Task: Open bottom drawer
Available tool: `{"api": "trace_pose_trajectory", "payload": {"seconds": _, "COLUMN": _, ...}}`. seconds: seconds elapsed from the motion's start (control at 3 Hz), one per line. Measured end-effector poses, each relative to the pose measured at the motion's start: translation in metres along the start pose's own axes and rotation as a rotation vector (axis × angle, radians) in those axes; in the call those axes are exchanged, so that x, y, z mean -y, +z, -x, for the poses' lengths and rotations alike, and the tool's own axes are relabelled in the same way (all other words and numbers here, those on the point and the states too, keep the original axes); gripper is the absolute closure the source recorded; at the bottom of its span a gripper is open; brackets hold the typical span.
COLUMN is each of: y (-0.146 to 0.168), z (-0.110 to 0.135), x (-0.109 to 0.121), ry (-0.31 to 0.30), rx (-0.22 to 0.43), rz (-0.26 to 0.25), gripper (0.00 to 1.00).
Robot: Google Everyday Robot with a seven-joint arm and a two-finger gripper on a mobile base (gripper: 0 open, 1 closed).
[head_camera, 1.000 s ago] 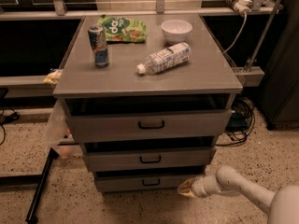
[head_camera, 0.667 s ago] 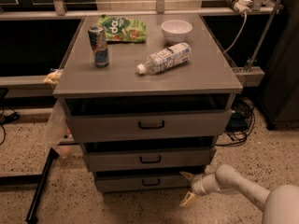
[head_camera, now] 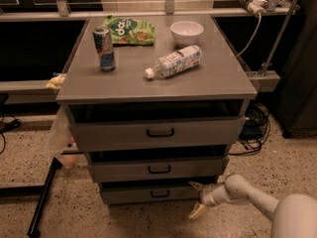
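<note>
The bottom drawer (head_camera: 148, 194) is the lowest and smallest grey front of the cabinet, with a small black bar handle (head_camera: 160, 194). It stands slightly pulled out, a dark gap above it. My gripper (head_camera: 197, 199) is low at the drawer's right end, beside the front's right edge. Its two pale fingers are spread apart, one up near the drawer's top corner (head_camera: 195, 186) and one down near the floor (head_camera: 197, 211). It holds nothing. The white arm (head_camera: 257, 202) comes in from the lower right.
The middle drawer (head_camera: 158, 168) and top drawer (head_camera: 158, 132) sit above, both slightly out. On the cabinet top are a can (head_camera: 104, 48), a lying plastic bottle (head_camera: 173, 62), a white bowl (head_camera: 186, 32) and a green chip bag (head_camera: 130, 30). Cables (head_camera: 255, 128) lie at right; a black bar (head_camera: 42, 200) at left.
The gripper's fingers have spread open beside the bottom drawer's right end and moved slightly left. The drawers have not visibly moved.
</note>
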State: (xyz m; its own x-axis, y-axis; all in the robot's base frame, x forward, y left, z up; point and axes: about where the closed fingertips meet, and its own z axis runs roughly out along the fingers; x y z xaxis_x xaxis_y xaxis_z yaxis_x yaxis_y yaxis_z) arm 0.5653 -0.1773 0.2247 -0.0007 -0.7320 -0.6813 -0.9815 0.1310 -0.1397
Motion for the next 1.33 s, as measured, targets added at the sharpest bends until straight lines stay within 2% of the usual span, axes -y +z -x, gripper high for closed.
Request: {"api": "trace_pose_trajectory", "payload": {"seconds": 1.33, "y": 0.01, "z": 0.012, "x": 0.018, "ry": -0.141, "rx": -0.053, "rz": -0.037, "gripper": 0.1}}
